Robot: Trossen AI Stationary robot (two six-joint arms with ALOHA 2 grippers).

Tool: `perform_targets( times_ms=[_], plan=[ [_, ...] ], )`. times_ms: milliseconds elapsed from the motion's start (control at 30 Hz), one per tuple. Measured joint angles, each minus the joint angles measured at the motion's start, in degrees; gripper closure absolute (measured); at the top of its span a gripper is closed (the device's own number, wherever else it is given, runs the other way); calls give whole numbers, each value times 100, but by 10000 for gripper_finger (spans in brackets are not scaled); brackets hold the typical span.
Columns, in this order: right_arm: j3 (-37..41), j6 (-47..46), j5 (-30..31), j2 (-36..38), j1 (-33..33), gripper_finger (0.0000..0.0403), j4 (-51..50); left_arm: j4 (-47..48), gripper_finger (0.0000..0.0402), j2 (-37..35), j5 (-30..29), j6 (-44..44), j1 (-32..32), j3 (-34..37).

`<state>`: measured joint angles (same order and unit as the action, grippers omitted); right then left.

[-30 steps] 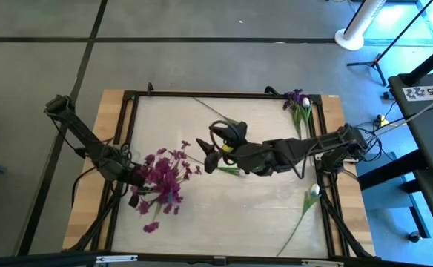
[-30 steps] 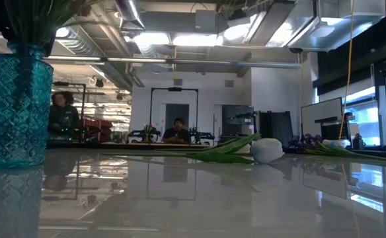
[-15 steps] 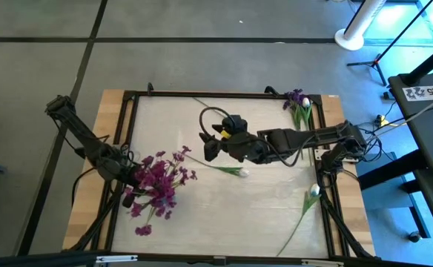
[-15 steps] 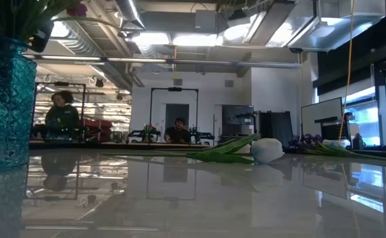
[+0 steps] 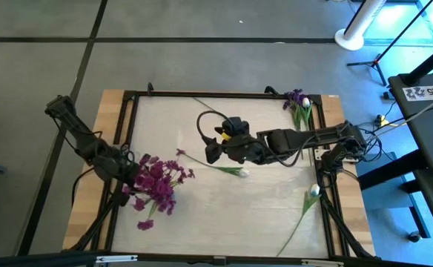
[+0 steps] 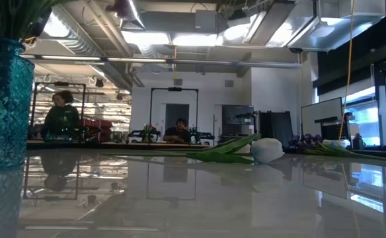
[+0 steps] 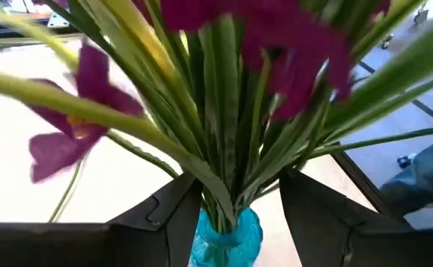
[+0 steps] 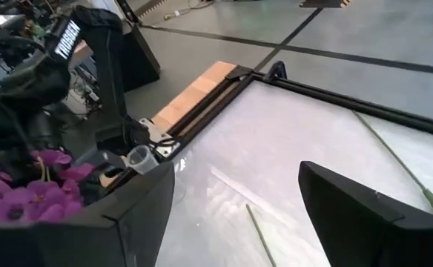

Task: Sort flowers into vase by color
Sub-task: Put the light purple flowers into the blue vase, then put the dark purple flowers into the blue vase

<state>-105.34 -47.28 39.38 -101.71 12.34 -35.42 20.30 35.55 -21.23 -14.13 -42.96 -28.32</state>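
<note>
Left hand (image 7: 231,215) is around the purple flower stems above the teal vase (image 7: 227,236), keep it upright; right hand (image 5: 210,150) open, drop squarely over the white tulip (image 5: 242,173) stem on the bench (image 5: 276,215).

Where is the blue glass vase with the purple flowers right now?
In the high view the purple flower bunch sits at the table's left edge; the blue patterned glass vase under it stands below the left gripper's fingers.
</note>
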Motion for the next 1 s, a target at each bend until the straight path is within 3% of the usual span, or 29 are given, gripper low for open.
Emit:
perform_targets(
  times_ms=[300, 633, 733, 867, 1000],
  plan=[
    [0, -450, -231, 0, 0, 114, -514, 809, 222, -11, 205, -417, 2, -519],
    [0, -818, -445, 0, -47, 114, -527, 1976, 222, -164, 298, -1812, 2, -619],
    [0, -1301, -534, 0, -213, 114, -777, 2185, 222, -159, 309, -2310, 2, -620],
    [0, -2041, -1281, 0, -734, 114, -1778, 2236, 222, -160, 512, -2868, 2, -620],
    [0, -2147, -1965, -29, -1352, 114, -2931, 2255, 222, -160, 744, -3277, 0, -620]
  ],
)
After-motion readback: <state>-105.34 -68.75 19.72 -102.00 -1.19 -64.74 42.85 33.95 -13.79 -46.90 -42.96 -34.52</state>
